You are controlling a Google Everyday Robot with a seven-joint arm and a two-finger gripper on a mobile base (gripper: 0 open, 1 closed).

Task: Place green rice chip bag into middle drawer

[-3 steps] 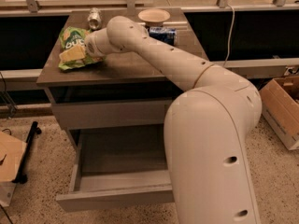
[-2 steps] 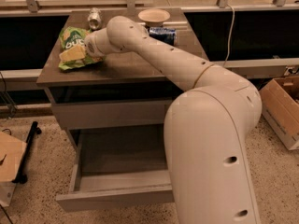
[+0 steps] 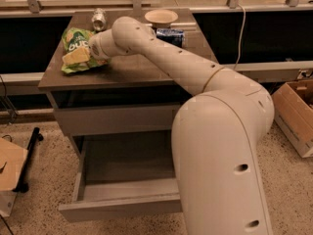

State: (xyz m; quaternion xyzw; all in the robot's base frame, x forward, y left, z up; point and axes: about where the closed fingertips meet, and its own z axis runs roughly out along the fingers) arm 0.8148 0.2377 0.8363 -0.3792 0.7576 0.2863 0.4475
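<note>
The green rice chip bag (image 3: pixel 74 39) lies on the left part of the dark cabinet top (image 3: pixel 127 70). My gripper (image 3: pixel 77 57) is down on the bag's near half, and the arm reaches to it from the right across the top. The gripper covers part of the bag. The open drawer (image 3: pixel 122 205) is the lowest one. It is pulled out toward me, and its shallow inside shows nothing in it. My arm's large body hides its right side. The plain drawer front above it (image 3: pixel 117 119) is shut.
A silver can (image 3: pixel 99 18), a pale bowl (image 3: pixel 161 17) and a blue can (image 3: pixel 170 35) stand at the back of the cabinet top. A cardboard box (image 3: pixel 296 112) stands on the floor at the right. Flat cardboard (image 3: pixel 10 163) and a black bar (image 3: pixel 29 155) lie at the left.
</note>
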